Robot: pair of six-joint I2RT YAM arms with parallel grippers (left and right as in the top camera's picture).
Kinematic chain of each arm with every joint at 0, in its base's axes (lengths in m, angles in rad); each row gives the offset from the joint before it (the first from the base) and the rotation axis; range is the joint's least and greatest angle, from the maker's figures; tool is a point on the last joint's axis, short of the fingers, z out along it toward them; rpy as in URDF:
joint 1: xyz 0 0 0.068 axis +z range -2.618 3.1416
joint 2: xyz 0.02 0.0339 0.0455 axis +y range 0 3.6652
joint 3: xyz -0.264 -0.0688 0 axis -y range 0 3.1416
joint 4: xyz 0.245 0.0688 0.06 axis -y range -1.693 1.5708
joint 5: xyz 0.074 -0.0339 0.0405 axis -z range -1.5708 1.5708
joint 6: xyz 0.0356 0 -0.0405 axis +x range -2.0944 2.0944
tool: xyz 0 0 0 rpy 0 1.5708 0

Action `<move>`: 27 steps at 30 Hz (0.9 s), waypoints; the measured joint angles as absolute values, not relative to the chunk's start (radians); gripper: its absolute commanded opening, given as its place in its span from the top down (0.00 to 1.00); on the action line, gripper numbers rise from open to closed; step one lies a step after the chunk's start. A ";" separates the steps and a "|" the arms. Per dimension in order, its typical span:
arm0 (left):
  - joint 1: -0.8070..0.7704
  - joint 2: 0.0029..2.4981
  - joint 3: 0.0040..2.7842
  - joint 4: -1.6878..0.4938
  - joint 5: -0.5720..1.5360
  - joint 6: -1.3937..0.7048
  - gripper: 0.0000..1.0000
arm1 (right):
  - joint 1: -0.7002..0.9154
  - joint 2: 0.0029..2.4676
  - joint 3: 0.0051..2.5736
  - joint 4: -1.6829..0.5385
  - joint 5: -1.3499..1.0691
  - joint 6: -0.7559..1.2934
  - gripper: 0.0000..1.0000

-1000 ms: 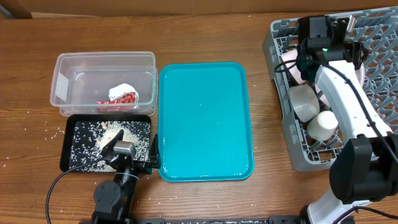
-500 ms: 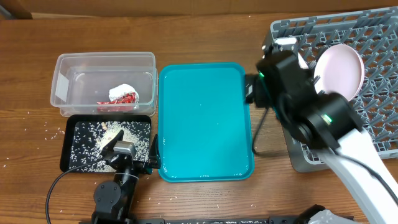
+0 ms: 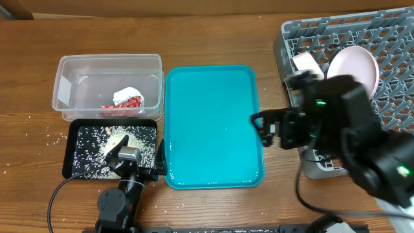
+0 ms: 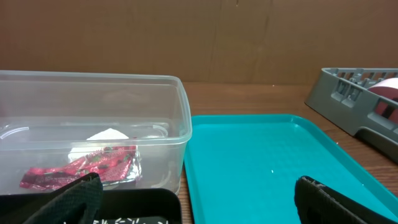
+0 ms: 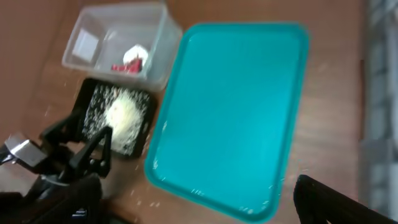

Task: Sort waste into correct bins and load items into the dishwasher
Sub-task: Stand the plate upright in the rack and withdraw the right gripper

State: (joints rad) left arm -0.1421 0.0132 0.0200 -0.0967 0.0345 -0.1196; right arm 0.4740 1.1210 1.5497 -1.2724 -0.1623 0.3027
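Waste: red wrapper (image 3: 121, 103) and white tissue (image 3: 127, 94) lie in the clear tub (image 3: 107, 57). Rice grains (image 3: 119, 139) are heaped in the black tray (image 3: 66, 149), with a few strays on the table (image 3: 207, 39) beside it. Dishes: plate (image 3: 352, 68) and bowl (image 3: 304, 63) stand in the grey rack (image 3: 394, 45). Chopsticks not visible, possibly hidden behind the arm. Teal tray (image 3: 213, 116) bare.

Right gripper (image 3: 265, 127) is blurred, above the tray's right edge near the rack; fingers apart, nothing held. Left gripper (image 4: 196, 186) sits low by the black tray, fingers wide apart, empty.

Judgement: sorting nearly done. Carry the right arm high, clear of the rack rim, and check the rack for chopsticks before parking
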 measured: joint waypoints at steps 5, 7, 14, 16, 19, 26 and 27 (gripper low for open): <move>-0.142 0.013 0.020 -0.097 0.035 -0.120 0.00 | 0.398 0.947 1.527 -1.139 -0.144 0.073 0.00; -0.142 0.013 0.020 -0.096 0.035 -0.120 0.00 | 0.375 0.886 1.491 -1.107 -0.141 0.026 0.00; -0.142 0.013 0.020 -0.097 0.035 -0.120 0.00 | 0.299 0.567 0.946 -0.801 -0.131 -0.056 0.00; -0.142 0.013 0.020 -0.096 0.035 -0.120 0.00 | 0.293 0.471 0.796 -0.710 -0.131 -0.043 0.00; -0.142 0.013 0.020 -0.097 0.035 -0.120 0.00 | 0.275 0.311 0.578 -0.548 -0.132 0.005 0.00; -0.142 0.013 0.020 -0.096 0.035 -0.120 0.00 | 0.228 0.022 0.186 -0.315 -0.132 0.142 0.00; -0.142 0.013 0.020 -0.096 0.035 -0.120 0.00 | 0.227 0.017 0.153 -0.258 -0.134 0.148 0.00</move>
State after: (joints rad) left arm -0.1421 0.0132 0.0200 -0.0963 0.0349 -0.1196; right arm 0.2268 0.0166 0.1528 -0.2581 -0.1337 0.1478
